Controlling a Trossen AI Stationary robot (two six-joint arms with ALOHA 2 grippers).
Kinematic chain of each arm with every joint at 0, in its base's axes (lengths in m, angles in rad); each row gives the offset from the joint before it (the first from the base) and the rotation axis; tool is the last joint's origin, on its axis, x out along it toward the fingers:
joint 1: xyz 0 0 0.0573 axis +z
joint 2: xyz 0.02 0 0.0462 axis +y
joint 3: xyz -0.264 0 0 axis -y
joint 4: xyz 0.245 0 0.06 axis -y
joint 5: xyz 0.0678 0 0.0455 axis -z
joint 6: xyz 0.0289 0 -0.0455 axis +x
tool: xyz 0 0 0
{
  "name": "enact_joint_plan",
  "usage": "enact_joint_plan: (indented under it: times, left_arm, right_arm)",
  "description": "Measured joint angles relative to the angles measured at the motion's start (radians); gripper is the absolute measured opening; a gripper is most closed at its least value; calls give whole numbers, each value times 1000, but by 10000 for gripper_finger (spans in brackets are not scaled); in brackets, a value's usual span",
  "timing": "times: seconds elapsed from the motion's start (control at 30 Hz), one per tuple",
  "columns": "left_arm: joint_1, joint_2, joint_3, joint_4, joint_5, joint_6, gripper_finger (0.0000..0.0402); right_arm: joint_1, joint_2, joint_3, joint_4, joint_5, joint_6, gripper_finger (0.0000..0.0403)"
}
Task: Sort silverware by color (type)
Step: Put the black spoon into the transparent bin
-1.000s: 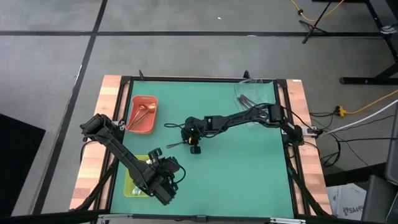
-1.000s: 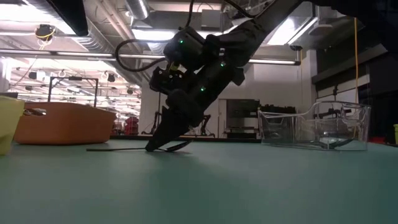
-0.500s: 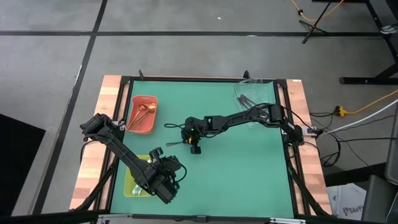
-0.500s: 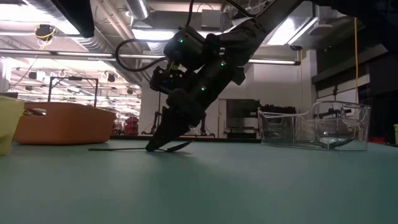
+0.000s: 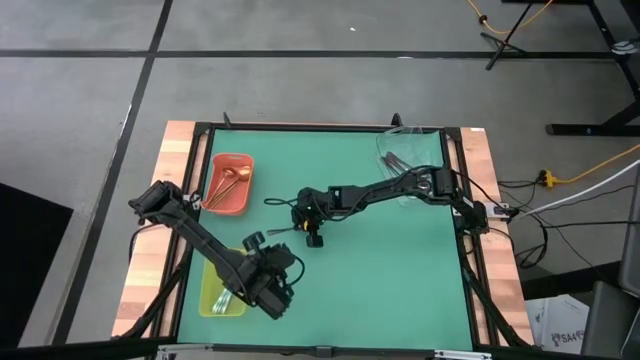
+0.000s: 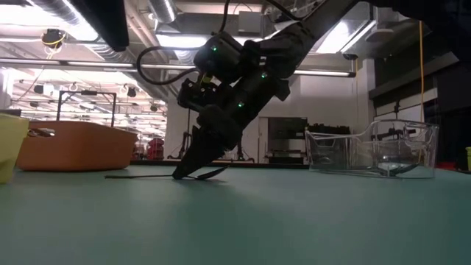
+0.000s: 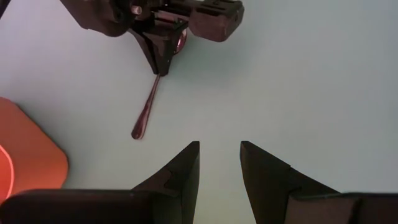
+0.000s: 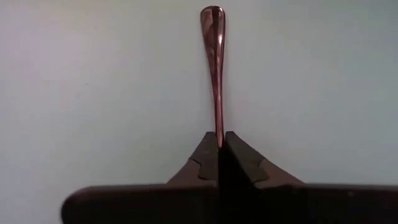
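A copper spoon (image 8: 216, 74) lies on the green table (image 5: 390, 270) near its middle, its handle (image 5: 278, 205) pointing toward the left edge. My right gripper (image 5: 299, 214) is shut on it and reaches in low from the right. My left gripper (image 7: 219, 165) hangs open above the table's near left part, beside the yellow-green tray (image 5: 212, 303), with nothing between its fingers. It looks toward the spoon from the near side. The red tray (image 5: 230, 185) holds copper spoons. My right gripper pinches the spoon's thin handle (image 8: 218, 127) between its two fingertips, close to the bowl end (image 7: 180, 42). The fingers slant down from the table's right side and lie along the handle. The handle's free end (image 8: 212, 15) runs away from them, flat on the table (image 6: 140, 176).
The red tray stands at the far left (image 6: 73, 147), and the yellow-green tray at the near left holds pale-handled spoons (image 5: 226, 294). A clear tray (image 5: 405, 155) with dark spoons sits at the far right. The near right half of the table is bare green.
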Motion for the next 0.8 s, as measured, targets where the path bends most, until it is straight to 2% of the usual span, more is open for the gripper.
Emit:
enact_joint_plan:
  times: [0.33,0.53,0.8]
  left_arm:
    - [27,-58,0,27,-8,14,110]
    - [24,-154,0,36,-106,52,110]
    - [16,-261,0,51,-172,70,110]
  right_arm:
    - [-2,1,41,-34,-29,0,2]
    - [-1,-1,64,-62,-23,0,2]
    - [-1,-49,66,-86,22,-2,1]
